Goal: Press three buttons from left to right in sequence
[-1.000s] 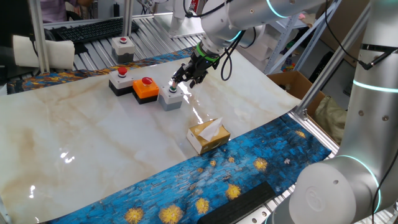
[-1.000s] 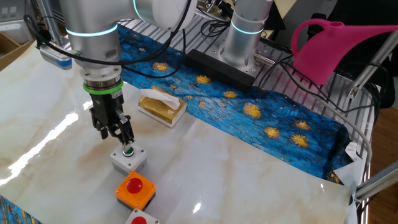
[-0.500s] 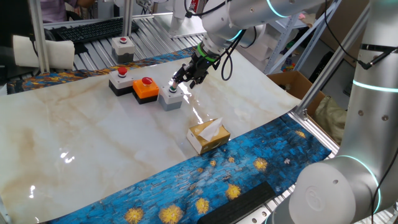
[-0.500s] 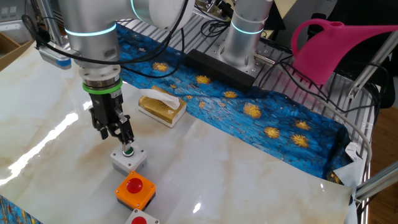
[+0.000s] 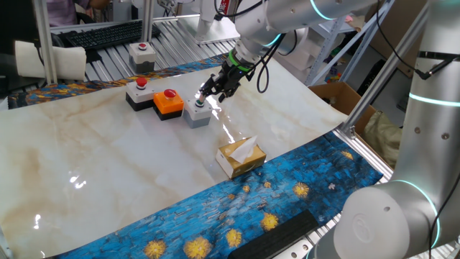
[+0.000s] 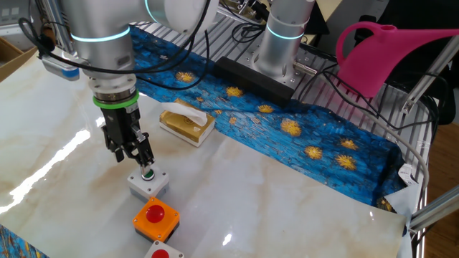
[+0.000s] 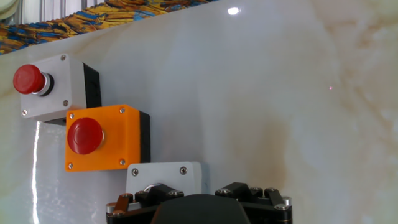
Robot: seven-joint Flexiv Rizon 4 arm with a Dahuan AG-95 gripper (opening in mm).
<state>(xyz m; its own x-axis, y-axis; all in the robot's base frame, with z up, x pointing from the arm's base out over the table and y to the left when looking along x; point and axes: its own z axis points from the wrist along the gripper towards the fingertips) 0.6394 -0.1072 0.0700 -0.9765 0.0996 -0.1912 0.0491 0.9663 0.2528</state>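
Observation:
Three button boxes stand in a row on the marble table: a black box with white top and red button, an orange box with red button, and a grey box with green button. My gripper hangs just over the grey box's green button. In the other fixed view the fingers stand apart right above the green button, holding nothing. The hand view shows the white-topped box, the orange box and the grey box, partly hidden by the hand's black body.
A separate pale grey box with a red button sits on the rack behind the table. A tan tissue box lies near the blue cloth edge. A pink watering can stands off the table.
The gripper has stayed above the green button and the arm has shifted a little. The boxes have not moved.

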